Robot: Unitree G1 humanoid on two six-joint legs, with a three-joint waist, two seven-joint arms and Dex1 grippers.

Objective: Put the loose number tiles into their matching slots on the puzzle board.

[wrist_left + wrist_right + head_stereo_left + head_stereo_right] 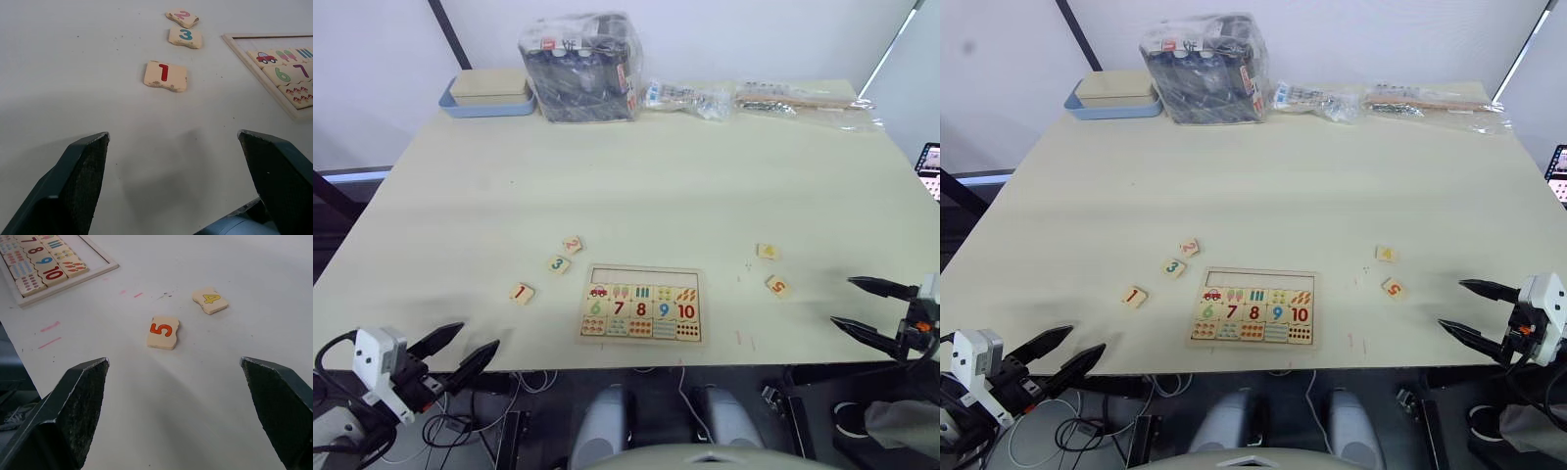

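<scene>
Puzzle board (640, 305) lay flat near the table's (636, 166) near edge, roughly centre. Its top row slot was empty, a long bare strip; lower rows held picture squares, printed 6 to 10 and dot squares. In the left wrist view the board was cut off at the frame edge, its only readable numbers 6 and 7.

Loose tiles sat on bare table, none in the board. Left of the board: tile 1 (521, 293) nearest the left gripper, tile 3 (558, 264) farther in, tile 2 (572, 245) just beyond it; the digit on 2 was hard to read in the head views, clear in the left wrist view. Right of the board: tile 5 (777, 286) and tile 4 (767, 252) farther back, 4's digit faint.

Left gripper (457, 353) hovered at the near left table edge, fingers spread apart, holding nothing. Right gripper (864, 306) hovered near the right edge, fingers also apart and empty, tile 5 ahead of it.

Far side: a blue tray (489, 101), a plastic-wrapped dark box (579, 69), clear bags (759, 98) with contents unreadable
</scene>
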